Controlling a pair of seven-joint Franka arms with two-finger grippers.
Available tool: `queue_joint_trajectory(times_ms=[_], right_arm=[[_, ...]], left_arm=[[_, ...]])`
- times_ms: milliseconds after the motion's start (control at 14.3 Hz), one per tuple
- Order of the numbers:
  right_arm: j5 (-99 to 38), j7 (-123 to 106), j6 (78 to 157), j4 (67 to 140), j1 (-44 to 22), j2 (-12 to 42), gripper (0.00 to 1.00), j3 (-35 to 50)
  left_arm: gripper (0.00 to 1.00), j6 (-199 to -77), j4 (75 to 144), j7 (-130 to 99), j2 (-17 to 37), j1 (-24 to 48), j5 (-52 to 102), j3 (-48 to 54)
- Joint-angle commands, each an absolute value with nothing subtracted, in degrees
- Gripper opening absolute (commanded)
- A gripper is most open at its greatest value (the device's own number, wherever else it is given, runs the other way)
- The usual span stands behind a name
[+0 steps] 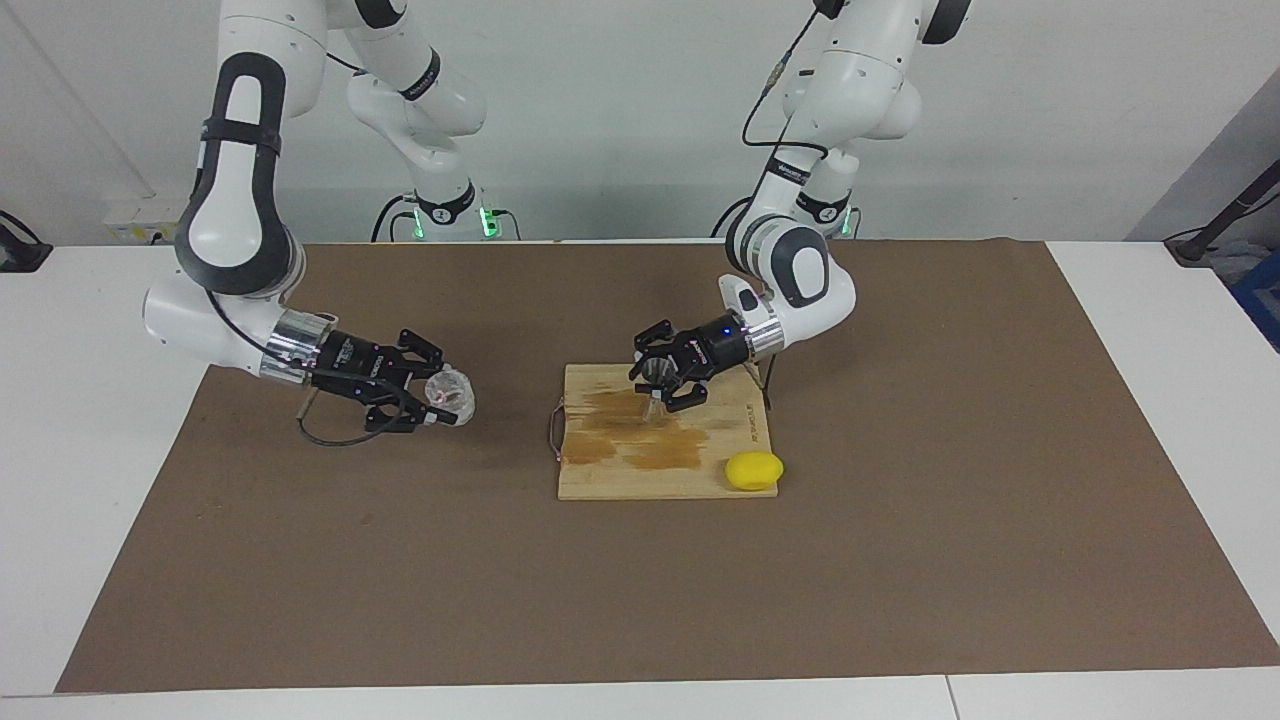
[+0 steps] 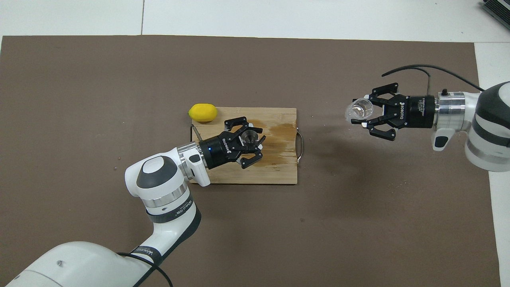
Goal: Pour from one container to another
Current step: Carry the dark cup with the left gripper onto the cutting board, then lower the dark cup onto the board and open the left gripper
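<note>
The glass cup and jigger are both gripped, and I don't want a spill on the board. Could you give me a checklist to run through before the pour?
1. Left gripper shut on the jigger: ok.
2. Right gripper shut on the glass cup: ok.
3. Jigger upright, mouth up: ok.
4. Jigger over the cutting board: ok.
5. Cup above the jigger: not ok; it is over the brown mat, toward the right arm's end.
6. Liquid in the cup: cannot tell.

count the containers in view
2: a glass cup held in the right gripper over the mat; a metal jigger held in the left gripper over the board.
</note>
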State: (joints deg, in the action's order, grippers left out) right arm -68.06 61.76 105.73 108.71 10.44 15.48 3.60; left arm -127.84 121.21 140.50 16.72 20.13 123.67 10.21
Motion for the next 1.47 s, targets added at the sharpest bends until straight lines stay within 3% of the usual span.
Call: queue_joint_trajectory(times_ms=[0,559,839,908,978,1398], right_arm=[[-68.7,62.1,105.0,110.3,11.3,13.8,0.00,4.0],[-68.7,62.8,105.1,111.1,10.8,13.4,0.00,4.0],[-68.7,62.5,105.1,110.9,10.4,13.4,0.00,4.0],[-68.7,62.5,105.1,110.9,10.2,13.4,0.00,4.0],[-68.7,62.5,105.1,110.9,10.2,13.4,0.00,4.0],[-68.7,62.3,105.0,110.9,10.3,13.4,0.00,4.0]], left_arm=[[0.15,-130.1,119.8,143.6,18.0,22.0,125.4,9.2],[0.16,-129.5,117.4,146.6,22.5,22.1,126.3,9.3],[0.27,-129.5,117.5,148.0,22.5,22.1,126.4,9.3],[0.56,-129.5,117.5,147.9,22.4,22.1,126.4,9.3],[1.00,-129.6,117.4,147.9,22.4,22.0,126.5,9.4],[1.00,-128.9,118.2,147.8,22.2,21.3,126.4,9.4]])
